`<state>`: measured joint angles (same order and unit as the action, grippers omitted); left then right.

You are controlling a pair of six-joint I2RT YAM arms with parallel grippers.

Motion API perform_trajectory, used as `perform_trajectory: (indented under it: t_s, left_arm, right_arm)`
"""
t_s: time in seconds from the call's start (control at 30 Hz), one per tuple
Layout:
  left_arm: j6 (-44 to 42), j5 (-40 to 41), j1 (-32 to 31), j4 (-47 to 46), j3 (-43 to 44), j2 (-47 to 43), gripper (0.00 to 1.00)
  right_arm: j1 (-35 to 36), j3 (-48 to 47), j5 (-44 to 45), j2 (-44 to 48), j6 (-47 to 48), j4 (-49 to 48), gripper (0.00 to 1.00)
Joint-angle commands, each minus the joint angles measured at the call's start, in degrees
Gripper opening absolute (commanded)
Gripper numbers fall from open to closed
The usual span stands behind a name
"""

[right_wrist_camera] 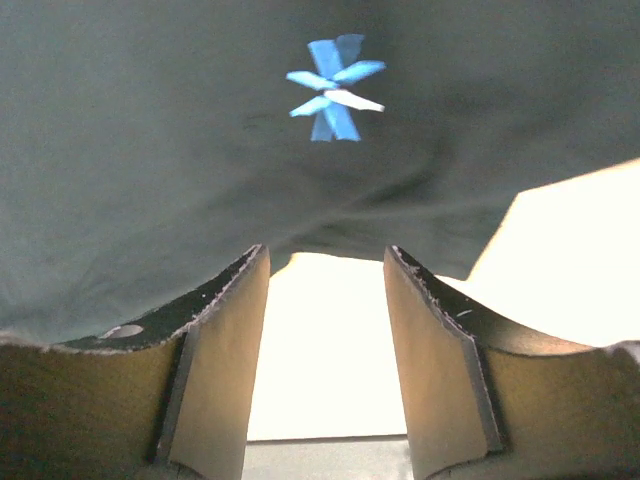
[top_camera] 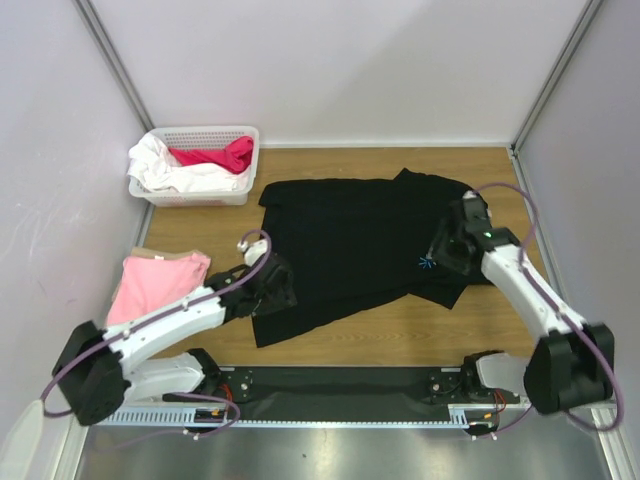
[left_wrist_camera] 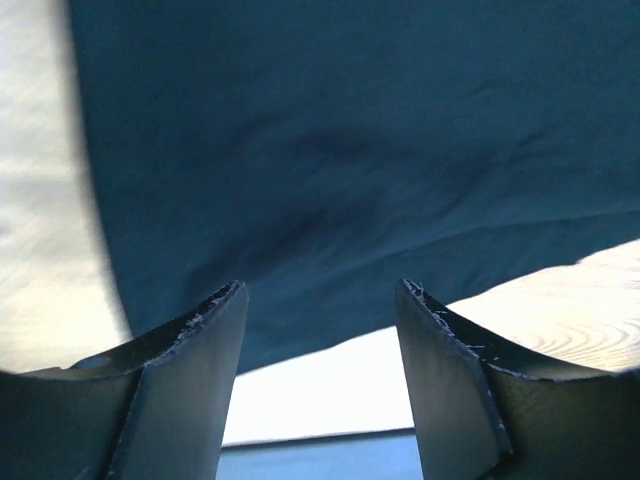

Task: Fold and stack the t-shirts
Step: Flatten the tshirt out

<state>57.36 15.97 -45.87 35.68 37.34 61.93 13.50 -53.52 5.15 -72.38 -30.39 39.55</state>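
Black shirt (top_camera: 350, 245) spread on the table (top_camera: 400, 330); left gripper (left_wrist_camera: 320, 288) at its near-left corner, jaws parted, holding nothing; right gripper (right_wrist_camera: 326, 250) likewise (near the blue mark (right_wrist_camera: 333, 90)).

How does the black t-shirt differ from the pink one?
The black t-shirt lies spread out centrally; the pink t-shirt is a compact bundle at the left edge. The black one bears a blue mark; the pink one shows none. Both rest on the wooden table.
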Motion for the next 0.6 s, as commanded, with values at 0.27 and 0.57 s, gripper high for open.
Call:
perform_trajectory:
  t_s: [0.27,0.57]
  left_arm:
    - [-12.53,-8.23,-0.89,-18.53,10.03,14.88,0.7]
    - [-15.88,-10.08,-1.07,-20.65,11.09,16.11,0.7]
  right_arm:
    - [-10.24,11.24,-4.53,8.49,-4.58,2.83,0.41]
    - [-11.03,15.54,-6.64,2.51,-9.6,-6.58,0.0]
